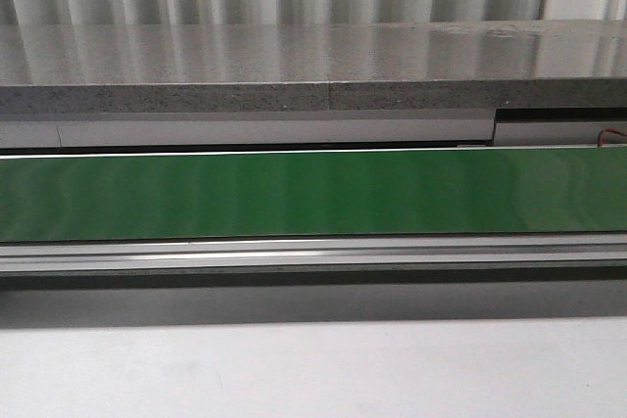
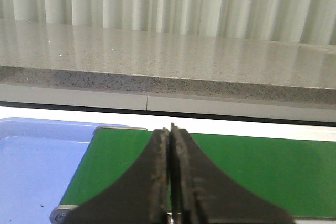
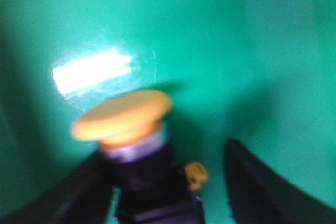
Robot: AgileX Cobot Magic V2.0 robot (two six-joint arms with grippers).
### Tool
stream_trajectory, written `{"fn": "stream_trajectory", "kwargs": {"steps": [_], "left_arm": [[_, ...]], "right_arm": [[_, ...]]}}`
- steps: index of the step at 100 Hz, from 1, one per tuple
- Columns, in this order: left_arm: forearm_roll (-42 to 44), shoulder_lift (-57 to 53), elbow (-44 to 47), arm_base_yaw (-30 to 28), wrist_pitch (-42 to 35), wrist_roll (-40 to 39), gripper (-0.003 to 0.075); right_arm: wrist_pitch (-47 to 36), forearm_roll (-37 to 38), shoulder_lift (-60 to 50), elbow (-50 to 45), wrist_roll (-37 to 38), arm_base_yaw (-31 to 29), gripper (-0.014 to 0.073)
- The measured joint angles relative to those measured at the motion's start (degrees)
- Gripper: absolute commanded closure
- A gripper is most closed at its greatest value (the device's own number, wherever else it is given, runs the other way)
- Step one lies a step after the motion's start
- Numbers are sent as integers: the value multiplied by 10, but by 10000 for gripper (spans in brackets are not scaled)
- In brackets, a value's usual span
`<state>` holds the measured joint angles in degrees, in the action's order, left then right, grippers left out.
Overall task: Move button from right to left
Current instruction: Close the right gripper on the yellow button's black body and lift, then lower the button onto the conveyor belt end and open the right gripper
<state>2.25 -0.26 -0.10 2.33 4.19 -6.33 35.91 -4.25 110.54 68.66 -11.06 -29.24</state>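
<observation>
The button (image 3: 126, 116) shows only in the blurred right wrist view. It has a round yellow-orange head on a dark blocky body and stands on a green surface (image 3: 220, 40). My right gripper (image 3: 163, 153) is open around it: one finger is close against the body, the other stands apart with green showing between. My left gripper (image 2: 170, 128) is shut and empty above the end of the green conveyor belt (image 2: 262, 166). Neither gripper nor the button shows in the front view.
A blue tray (image 2: 37, 166) lies beside the belt's end, next to the left gripper. The green belt (image 1: 313, 193) runs across the front view, with a grey stone ledge (image 1: 294, 70) behind it and a white table surface (image 1: 313, 369) in front.
</observation>
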Motion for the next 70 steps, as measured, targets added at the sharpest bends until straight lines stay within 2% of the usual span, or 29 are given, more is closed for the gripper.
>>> {"fn": "stream_trajectory", "kwargs": {"steps": [5,10,31,52,70], "left_arm": [[0,0,0,0,0,0,740],[0,0,0,0,0,0,740],[0,0,0,0,0,0,740],[0,0,0,0,0,0,740],[0,0,0,0,0,0,740]], "right_arm": [[0,-1,1,1,0,0,398],[0,-4,2,2,0,0,423],[34,-16,-14,16,-1,0,420],[63,-46,-112,21,-1,4,420],[110,-80,-181,21,-1,36,420]]}}
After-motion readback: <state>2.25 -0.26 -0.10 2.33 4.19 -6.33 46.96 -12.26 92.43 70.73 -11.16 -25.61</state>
